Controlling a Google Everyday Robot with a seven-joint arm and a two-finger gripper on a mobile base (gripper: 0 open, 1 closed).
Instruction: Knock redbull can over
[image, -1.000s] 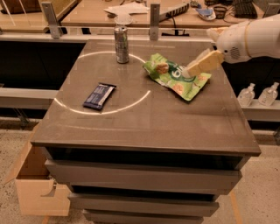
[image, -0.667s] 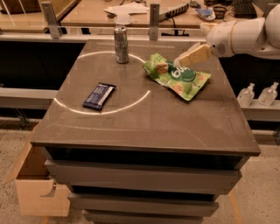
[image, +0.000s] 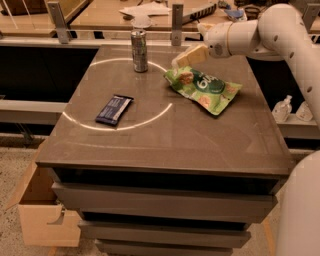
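The redbull can (image: 139, 50) stands upright near the back of the brown table (image: 165, 135), left of centre; it is silver-grey with a shiny top. My gripper (image: 184, 58) hangs on the white arm coming in from the upper right. It is just above the table, to the right of the can with a gap between them, over the back left corner of the green chip bag (image: 204, 88).
A flat dark blue wrapped bar (image: 114, 109) lies on the table's left half. A white ring of light marks the tabletop. A cardboard box (image: 37, 209) sits on the floor at the lower left. A counter with metal posts (image: 176, 20) runs behind the table.
My gripper has moved left and a little back, from the right side of the chip bag to its back left corner, closer to the can. The can still stands.
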